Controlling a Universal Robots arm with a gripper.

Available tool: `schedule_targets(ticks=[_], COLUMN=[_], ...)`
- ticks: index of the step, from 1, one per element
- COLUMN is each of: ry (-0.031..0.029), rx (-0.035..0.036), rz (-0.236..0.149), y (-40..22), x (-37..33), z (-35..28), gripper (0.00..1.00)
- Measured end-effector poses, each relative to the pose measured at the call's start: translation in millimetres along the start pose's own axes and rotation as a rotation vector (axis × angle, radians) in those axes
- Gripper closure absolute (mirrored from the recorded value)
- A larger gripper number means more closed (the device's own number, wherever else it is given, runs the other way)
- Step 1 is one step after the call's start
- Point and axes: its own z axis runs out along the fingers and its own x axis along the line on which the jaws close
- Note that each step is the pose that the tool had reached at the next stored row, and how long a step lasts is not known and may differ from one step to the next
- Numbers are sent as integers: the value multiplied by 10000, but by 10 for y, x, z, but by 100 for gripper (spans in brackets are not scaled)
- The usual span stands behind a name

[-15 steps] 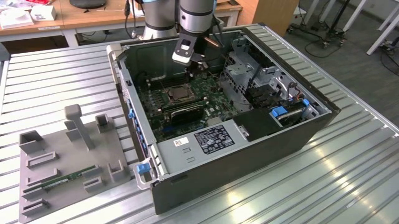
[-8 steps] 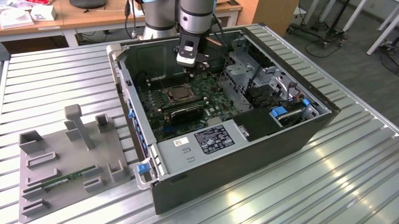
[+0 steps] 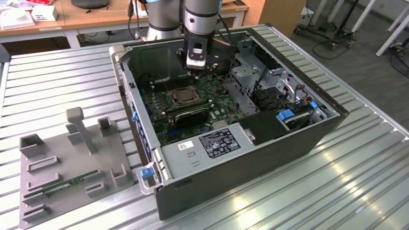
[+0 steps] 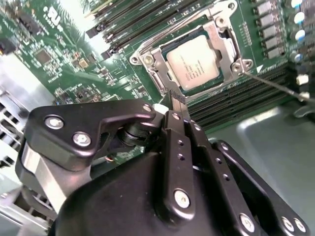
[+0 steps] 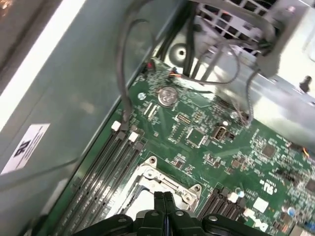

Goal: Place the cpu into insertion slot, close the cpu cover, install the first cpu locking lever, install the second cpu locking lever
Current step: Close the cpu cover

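In the exterior view we see the black two-finger gripper point(image 3: 195, 67), pinched closed and empty, at twelve o'clock of the small silvery-grey square cpu point(image 3: 183, 97), which sits socketed under the thin silver hinged cpu cover point(image 4: 147, 55). We judge the closed fingertips could slip and gouge the green motherboard point(image 4: 74, 73). A ribbed metal table point(image 3: 357, 191) carries the black computer case point(image 3: 307, 143), with wooden desks point(image 3: 96, 19) at eleven o'clock.

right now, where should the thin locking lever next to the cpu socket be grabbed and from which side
Take the locking lever on its straight free stretch, away from the cpu cover corner where it starts. It is a thin bare rod lying out over the memory slots, so probably come from above with the hand closing across it.
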Motion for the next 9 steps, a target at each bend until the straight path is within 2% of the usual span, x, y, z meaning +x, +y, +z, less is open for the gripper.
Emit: schedule_targets(ticks=[9], ry=[78], rx=[59], rz=[-1632], y=[0], x=[0], z=[6], gripper=[89])
